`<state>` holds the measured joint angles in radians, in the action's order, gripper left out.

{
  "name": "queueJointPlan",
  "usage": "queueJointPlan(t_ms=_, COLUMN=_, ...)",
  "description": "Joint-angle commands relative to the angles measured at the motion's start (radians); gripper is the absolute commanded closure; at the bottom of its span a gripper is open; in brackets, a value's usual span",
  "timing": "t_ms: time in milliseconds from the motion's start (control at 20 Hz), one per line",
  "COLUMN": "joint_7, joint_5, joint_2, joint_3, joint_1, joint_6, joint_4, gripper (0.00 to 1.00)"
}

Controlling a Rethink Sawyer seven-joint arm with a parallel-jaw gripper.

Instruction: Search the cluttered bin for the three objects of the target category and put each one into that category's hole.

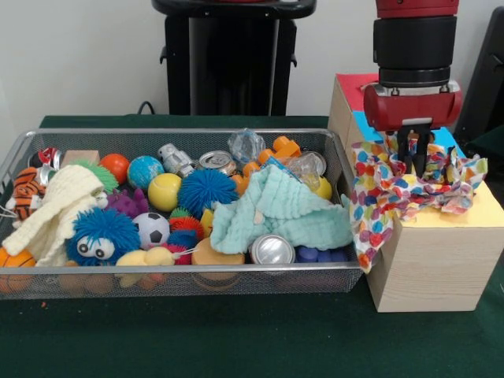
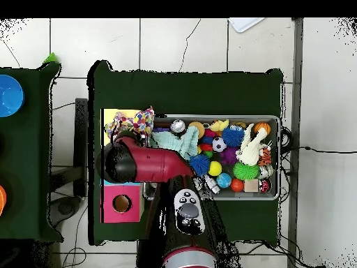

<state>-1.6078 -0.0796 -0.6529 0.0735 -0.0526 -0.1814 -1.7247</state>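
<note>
The wire mesh bin (image 1: 181, 132) holds the mint-green waffle cloth (image 1: 276, 209) at its right and the cream knitted cloth (image 1: 55, 209) at its left. The polka-dot cloth (image 1: 386, 193) lies bunched over the yellow panel (image 1: 480, 213) of the wood-grain box (image 1: 433, 268) and hangs down its left side. It hides the hole. My gripper (image 1: 416, 157) slants down into the cloth's bunched top, fingers close together on it. In the overhead view the arm (image 2: 150, 162) covers the gripper; the polka-dot cloth (image 2: 132, 124), the mint cloth (image 2: 178, 143) and the cream cloth (image 2: 252, 148) show.
The bin is crowded with fuzzy balls (image 1: 206, 189), a soccer ball (image 1: 151, 228), metal cans (image 1: 272, 249) and other toys. Behind the yellow box stand a blue-panelled box (image 1: 445, 138) and a red-panelled box (image 1: 358, 83), whose round hole (image 2: 122, 203) shows from overhead.
</note>
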Motion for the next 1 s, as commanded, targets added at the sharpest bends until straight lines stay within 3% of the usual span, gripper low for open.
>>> queueJointPlan(t_ms=50, joint_7=-0.247, joint_5=-0.073, joint_2=0.096, joint_3=0.115, joint_1=-0.038, joint_6=0.031, joint_4=-0.061, gripper=1.00)
queueJointPlan(t_ms=400, joint_7=-0.284, joint_5=-0.138, joint_2=0.106, joint_3=0.166, joint_1=-0.035, joint_6=0.040, joint_4=-0.086, gripper=1.00)
queueJointPlan(t_ms=1000, joint_7=-0.268, joint_5=-0.199, joint_2=0.135, joint_3=0.173, joint_1=-0.018, joint_6=0.038, joint_4=-0.081, gripper=1.00)
